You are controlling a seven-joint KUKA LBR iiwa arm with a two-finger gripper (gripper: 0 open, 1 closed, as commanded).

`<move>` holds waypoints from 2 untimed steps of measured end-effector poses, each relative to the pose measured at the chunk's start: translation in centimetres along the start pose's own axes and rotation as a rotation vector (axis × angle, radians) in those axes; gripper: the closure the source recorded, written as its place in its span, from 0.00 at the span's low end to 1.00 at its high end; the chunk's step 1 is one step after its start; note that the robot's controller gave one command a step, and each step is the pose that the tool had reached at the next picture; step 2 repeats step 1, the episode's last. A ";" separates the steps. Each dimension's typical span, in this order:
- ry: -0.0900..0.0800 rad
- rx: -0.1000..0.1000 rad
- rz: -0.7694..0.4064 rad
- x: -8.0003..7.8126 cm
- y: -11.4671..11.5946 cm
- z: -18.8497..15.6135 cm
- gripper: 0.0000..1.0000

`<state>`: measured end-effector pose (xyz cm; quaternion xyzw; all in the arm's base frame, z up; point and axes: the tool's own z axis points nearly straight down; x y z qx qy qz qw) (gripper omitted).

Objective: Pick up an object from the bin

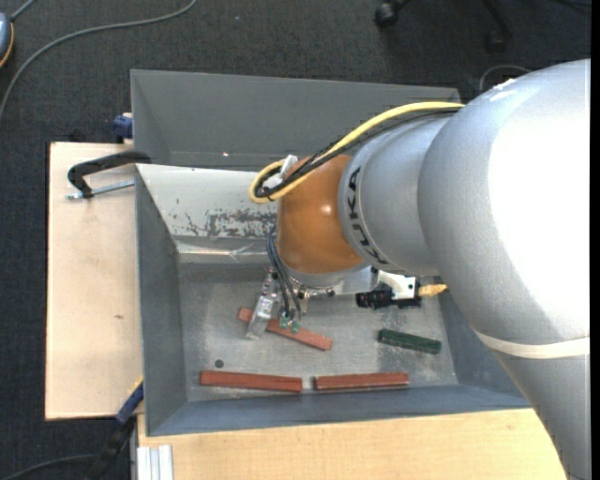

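Camera view: claw (279,317) low over slanted red-brown stick (314,339); grip state unclear; arm (469,206) lettering reads "KU".

Robotics lab, viewed from above: large industrial arm (487,216) reaching into grey metal bin (281,112) set on light wooden boards (281,37); loose cable (94,33) trailing across floor, chair castors (385,13) at top edge.

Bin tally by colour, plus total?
Reddish-brown sticks: 3
Dark green bar: 1
Black-and-white piece, yellow tip: 1, possibly robot hardware
Small dark speck: 1, too small to identify
Total: 6, of which 4 certain
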<state>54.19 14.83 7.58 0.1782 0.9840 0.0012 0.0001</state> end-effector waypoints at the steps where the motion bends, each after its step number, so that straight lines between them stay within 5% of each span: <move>1: -0.011 -0.007 0.016 -0.7 1.3 -14.6 1.00; 2: -0.011 -0.007 0.016 -0.7 1.3 -14.6 1.00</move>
